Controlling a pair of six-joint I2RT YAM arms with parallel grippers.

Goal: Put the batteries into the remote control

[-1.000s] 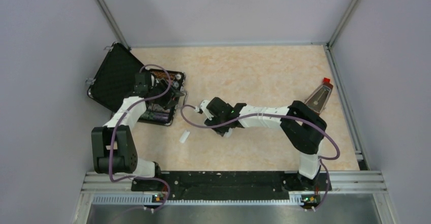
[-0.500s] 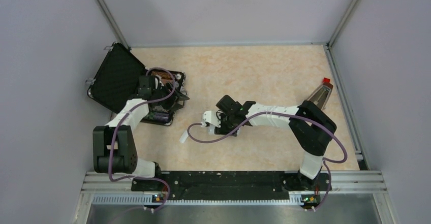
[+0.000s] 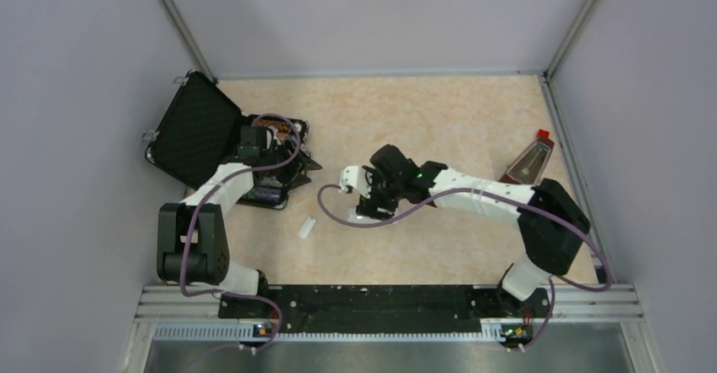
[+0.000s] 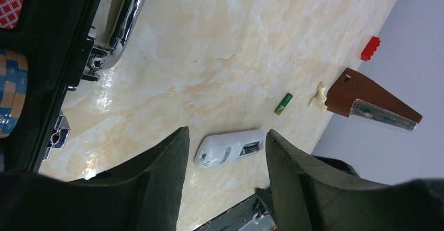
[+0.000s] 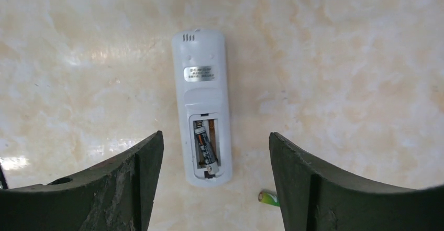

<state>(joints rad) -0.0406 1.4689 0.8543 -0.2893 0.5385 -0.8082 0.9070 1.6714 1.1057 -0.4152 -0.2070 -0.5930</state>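
**Fig.** Remote point(image 5: 203, 105) lies back-up on table point(image 5: 340, 58), bay open. Dark battery point(image 5: 203, 146) lies askew across bay, not seated in a slot. Green battery point(image 5: 268, 197) lies loose just beside remote's bay end. R gripper point(image 5: 213, 136) hovers above, fingers apart, empty. L gripper point(image 4: 226, 134) also spread, empty, near black case point(image 4: 31, 58). Tip: pinch green battery mid-length, check polarity, seat spring end first.

The remote control point(image 5: 203, 84) is white, with a dark battery point(image 5: 203, 146) inside it. A green battery point(image 4: 284, 104) lies beside it on the peach-marbled desk point(image 3: 440, 119).
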